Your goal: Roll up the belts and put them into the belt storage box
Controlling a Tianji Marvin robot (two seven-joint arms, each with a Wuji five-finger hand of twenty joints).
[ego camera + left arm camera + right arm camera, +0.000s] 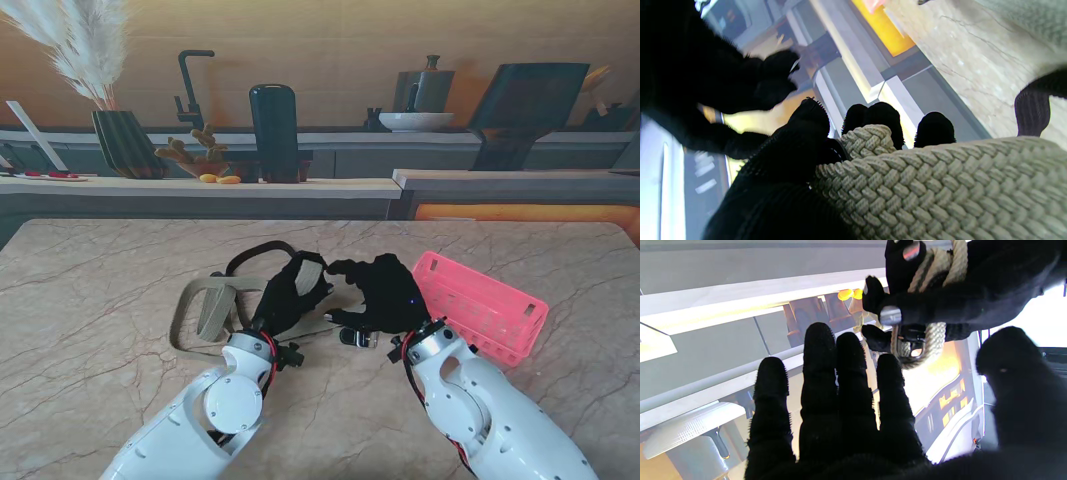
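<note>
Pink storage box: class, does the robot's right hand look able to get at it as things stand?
Probably yes. The pink storage box lies just right of the right hand, nothing between them, and that hand is open; only the left hand grips the beige belt.

A dark ribbed vase (128,144) holding pampas grass (85,45) is being seen on the back counter (200,186). Right of the vase, a black faucet (190,85), a tall dark container (274,132) and a white bowl (416,121) are being shown.

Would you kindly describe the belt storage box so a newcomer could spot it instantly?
Look at the marble table, on its right side, just beyond the right hand. The belt storage box is a shallow rectangular basket lying at an angle. It is the only bright pink, slatted plastic thing there; the belts are beige and dark.
</note>
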